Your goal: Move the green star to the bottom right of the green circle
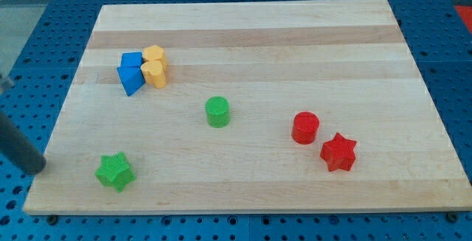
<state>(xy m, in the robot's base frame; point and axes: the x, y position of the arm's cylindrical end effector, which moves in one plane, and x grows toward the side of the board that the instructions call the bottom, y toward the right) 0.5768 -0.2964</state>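
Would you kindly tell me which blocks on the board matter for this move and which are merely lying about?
For the job: green star, green circle, my tip left of the star.
Lying about: red circle, red star, two blue blocks, two yellow blocks.

Near the bench's [295, 42] left edge, two blue blocks [130, 72] and two yellow blocks [155, 66] are sitting clustered, touching; a red cylinder [305, 127] and red star [338, 152] are lying toward the bottom right corner.

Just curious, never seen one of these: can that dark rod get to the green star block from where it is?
Probably yes. My tip sits left of the green star block, with only bare wooden board between them.
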